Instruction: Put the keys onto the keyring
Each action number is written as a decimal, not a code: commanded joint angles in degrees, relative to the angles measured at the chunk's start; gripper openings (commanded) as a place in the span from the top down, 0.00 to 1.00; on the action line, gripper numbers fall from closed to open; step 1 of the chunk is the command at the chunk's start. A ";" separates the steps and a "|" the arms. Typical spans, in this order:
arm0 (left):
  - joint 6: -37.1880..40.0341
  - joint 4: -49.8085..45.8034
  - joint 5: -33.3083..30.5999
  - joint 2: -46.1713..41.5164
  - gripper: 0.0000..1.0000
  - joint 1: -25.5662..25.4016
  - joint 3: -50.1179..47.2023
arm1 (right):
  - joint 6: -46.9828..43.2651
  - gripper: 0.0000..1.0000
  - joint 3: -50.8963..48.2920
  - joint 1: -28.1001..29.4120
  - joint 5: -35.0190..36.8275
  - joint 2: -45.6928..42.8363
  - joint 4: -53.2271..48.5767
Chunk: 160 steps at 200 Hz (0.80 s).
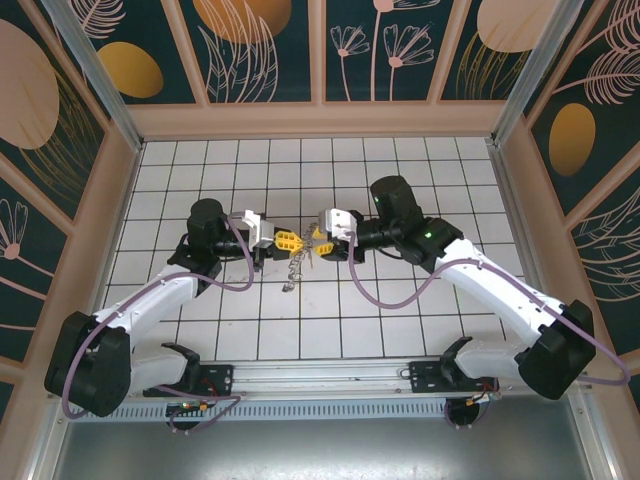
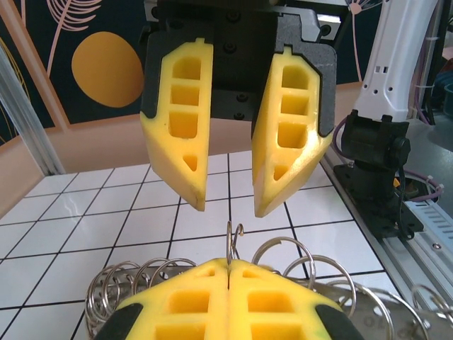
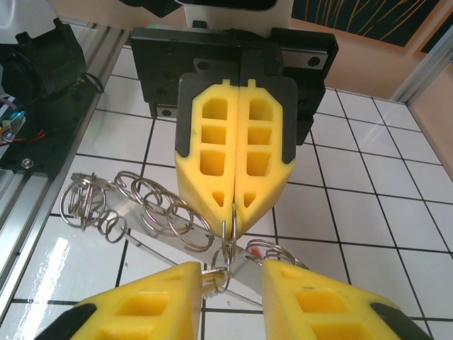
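My left gripper (image 2: 228, 263) is shut on the thin wire of the keyring (image 2: 234, 239), which sticks up from between its fingertips. Several small silvery rings (image 3: 161, 207) and a red tag (image 3: 253, 249) hang from the keyring (image 3: 227, 234). Facing it tip to tip, my right gripper (image 3: 232, 273) stands open. A small key (image 3: 214, 277) on a little loop rests against the inner face of one of its fingers, hooked to the wire. In the top view the left gripper (image 1: 287, 240) and right gripper (image 1: 322, 245) meet mid-table with the keyring (image 1: 297, 264) dangling below.
A flat shiny metal strip (image 3: 127, 212) runs under the dangling rings. The white tiled table (image 1: 400, 170) has wooden walls around it. The aluminium rail (image 1: 330, 378) with both arm bases runs along the near edge.
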 commanded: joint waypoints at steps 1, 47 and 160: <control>-0.56 2.52 1.61 -0.71 1.00 -0.27 1.58 | 1.57 0.69 -0.17 -0.15 -1.22 1.48 3.31; -1.17 3.53 1.48 -1.06 1.00 -0.26 1.29 | 4.07 0.71 0.46 0.64 -1.91 4.22 5.76; 14.59 -26.42 -4.84 -2.14 0.76 -0.27 9.12 | 7.37 1.00 2.71 1.56 4.30 5.80 4.21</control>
